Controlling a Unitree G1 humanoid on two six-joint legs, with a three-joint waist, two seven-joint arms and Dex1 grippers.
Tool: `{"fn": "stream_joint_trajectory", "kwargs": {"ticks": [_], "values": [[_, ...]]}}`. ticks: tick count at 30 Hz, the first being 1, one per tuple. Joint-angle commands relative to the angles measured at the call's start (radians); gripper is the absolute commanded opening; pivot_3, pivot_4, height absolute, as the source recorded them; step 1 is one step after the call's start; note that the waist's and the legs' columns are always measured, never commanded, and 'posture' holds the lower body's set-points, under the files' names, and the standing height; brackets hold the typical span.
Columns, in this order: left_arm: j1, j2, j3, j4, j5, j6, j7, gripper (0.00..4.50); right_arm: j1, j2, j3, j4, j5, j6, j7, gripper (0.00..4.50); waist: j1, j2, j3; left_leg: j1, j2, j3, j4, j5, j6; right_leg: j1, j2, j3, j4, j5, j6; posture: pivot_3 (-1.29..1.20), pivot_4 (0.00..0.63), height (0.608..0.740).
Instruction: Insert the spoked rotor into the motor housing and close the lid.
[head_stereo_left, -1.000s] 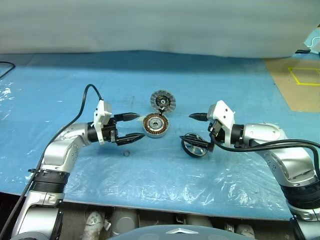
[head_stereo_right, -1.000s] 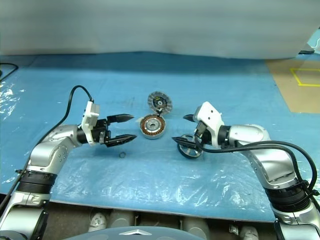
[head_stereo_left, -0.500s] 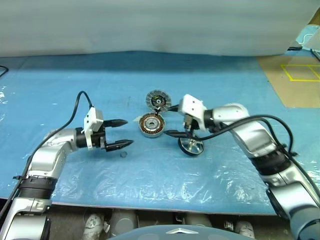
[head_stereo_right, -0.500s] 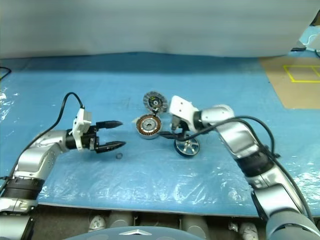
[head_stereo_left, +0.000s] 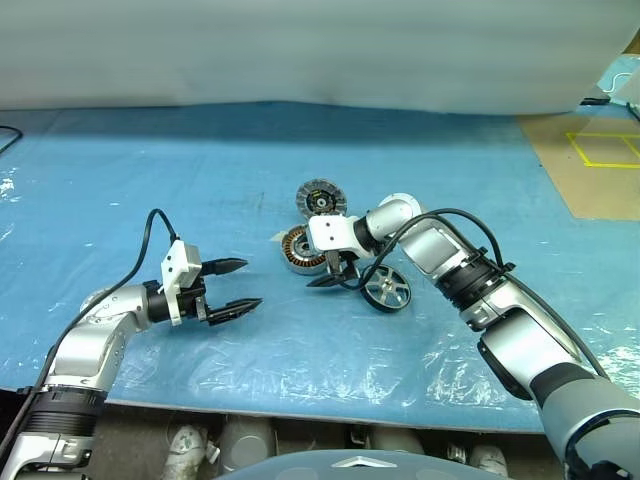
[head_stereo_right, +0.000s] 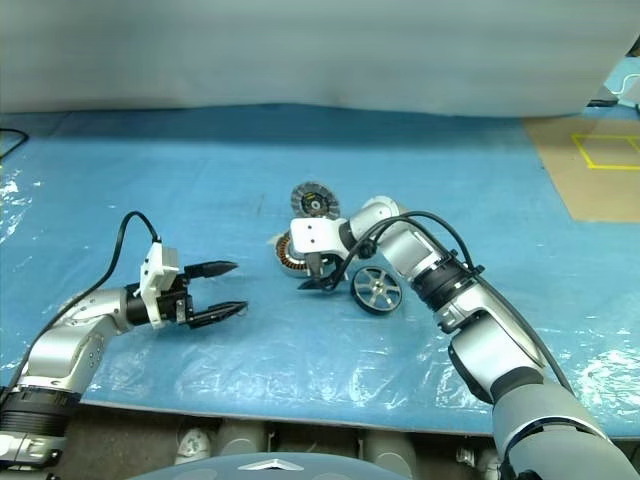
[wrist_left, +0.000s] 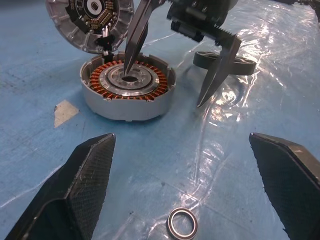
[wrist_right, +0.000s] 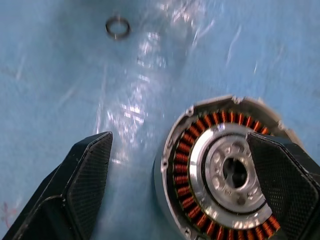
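Both claws gape empty, the right claw (head_stereo_left: 334, 274) over the motor housing (wrist_left: 128, 84), while the rotor (head_stereo_left: 386, 291) stands on edge just beside it: stiff, prone to rolling, best pinched across its black rim.

Copper-wound metal motor housing (wrist_left: 128, 87), glossy crinkled blue plastic sheet (head_stereo_left: 300, 350), possibly steel ring (wrist_left: 182, 223)

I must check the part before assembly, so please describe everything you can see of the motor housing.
The motor housing is a low round grey metal cup lying flat on the blue sheet, open side up. Inside, a ring of copper-orange windings surrounds a silver hub with a dark central hole. It is empty. The lid stands beside its rim. The right gripper, open, hangs over it, one fingertip above the hub; contact is unclear.
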Motion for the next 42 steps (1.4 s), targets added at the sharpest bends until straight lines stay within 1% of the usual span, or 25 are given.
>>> {"fn": "stream_joint_trajectory", "kwargs": {"ticks": [1,6,11,14,17,21,22,23,25,30,35,38,42], "values": [[0.011,-0.009,0.009,-0.048,-0.001,-0.013,0.017,4.5,-0.039,0.003,-0.004,0.024,-0.029,-0.053,0.035,4.48,-0.001,0.0,0.0,0.0,0.0,0.0,0.0,0.0,0.0,0.0,0.0,0.0,0.0,0.0,0.0,0.0,0.15,0.74],[0.004,-0.019,-0.003,-0.05,0.007,-0.014,0.03,4.5,-0.039,0.001,-0.011,0.048,-0.062,-0.082,0.058,4.48,-0.001,0.0,0.0,0.0,0.001,0.0,0.0,0.0,0.0,0.0,0.001,0.0,0.0,0.0,0.0,0.0,0.15,0.74],[-0.013,-0.029,-0.012,-0.049,0.011,-0.01,0.034,4.5,-0.058,0.03,-0.01,0.085,-0.113,-0.088,0.022,4.48,0.0,0.0,0.0,0.0,0.001,0.0,0.001,0.0,0.0,0.0,0.001,0.0,0.001,0.0,0.0,0.0,0.15,0.74],[-0.02,-0.033,-0.017,-0.045,0.015,-0.009,0.033,4.5,-0.084,0.05,0.008,0.113,-0.173,-0.092,-0.014,4.48,-0.001,0.0,0.0,0.001,0.001,0.0,0.001,0.0,0.0,0.0,0.001,0.0,0.002,0.0,0.0,0.0,0.15,0.74],[-0.033,-0.042,-0.028,-0.039,0.022,-0.009,0.033,4.5,-0.095,0.05,0.037,0.121,-0.217,-0.126,0.006,3.93,0.0,0.0,0.0,0.001,0.001,0.0,0.002,0.0,0.0,0.0,0.001,0.0,0.003,0.0,0.0,0.0,0.15,0.74],[-0.048,-0.052,-0.039,-0.032,0.025,-0.009,0.035,4.5,-0.081,0.015,0.07,0.102,-0.273,-0.213,0.025,2.63,0.001,-0.001,0.0,0.001,0.001,0.0,0.002,0.0,0.0,0.001,0.0,0.0,0.002,0.0,0.0,0.0,0.15,0.74],[-0.051,-0.054,-0.04,-0.028,0.025,-0.01,0.034,4.5,-0.077,0.009,0.072,0.091,-0.285,-0.229,0.022,2.24,0.001,-0.001,-0.001,0.001,0.001,0.0,0.002,0.0,0.0,0.001,0.0,0.0,0.002,0.0,0.0,0.0,0.15,0.74],[-0.052,-0.055,-0.04,-0.025,0.026,-0.011,0.034,4.5,-0.072,0.004,0.072,0.079,-0.292,-0.24,0.02,2.09,0.0,-0.001,-0.001,0.002,0.001,0.0,0.002,0.0,0.0,0.001,0.0,0.0,0.002,0.0,0.0,0.0,0.15,0.74],[-0.054,-0.055,-0.04,-0.022,0.026,-0.014,0.033,4.5,-0.058,-0.01,0.072,0.041,-0.295,-0.262,0.031,2.09,0.0,-0.001,-0.001,0.002,0.001,0.0,0.002,0.0,0.0,0.001,0.0,0.0,0.002,0.0,0.0,0.0,0.15,0.74],[-0.057,-0.053,-0.037,-0.018,0.025,-0.013,0.029,4.5,-0.047,-0.073,0.086,-0.039,-0.323,-0.39,0.045,2.09,0.001,-0.001,-0.001,0.001,0.001,0.0,0.002,0.0,0.0,0.001,0.0,0.0,0.001,0.0,0.0,0.0,0.15,0.74],[-0.062,-0.047,-0.033,-0.018,0.02,-0.005,0.025,4.5,-0.05,-0.124,0.091,-0.121,-0.296,-0.488,0.116,2.09,-0.001,-0.002,-0.001,0.001,0.001,0.0,0.002,0.0,0.001,0.001,0.001,0.0,0.001,0.0,0.0,0.0,0.15,0.74],[-0.064,-0.043,-0.03,-0.022,0.017,0.0,0.024,4.5,-0.04,-0.117,0.09,-0.163,-0.265,-0.502,0.155,2.09,-0.002,-0.002,-0.001,0.001,0.002,0.0,0.002,-0.001,0.002,0.001,0.002,0.0,0.001,0.0,0.0,0.0,0.15,0.74],[-0.057,-0.039,-0.026,-0.031,0.012,0.01,0.024,4.5,-0.009,-0.096,0.081,-0.223,-0.216,-0.475,0.202,2.09,-0.006,-0.002,-0.001,0.001,0.003,0.0,0.002,-0.002,0.004,0.0,0.002,0.0,0.001,0.0,-0.001,0.0,0.15,0.74]]}}
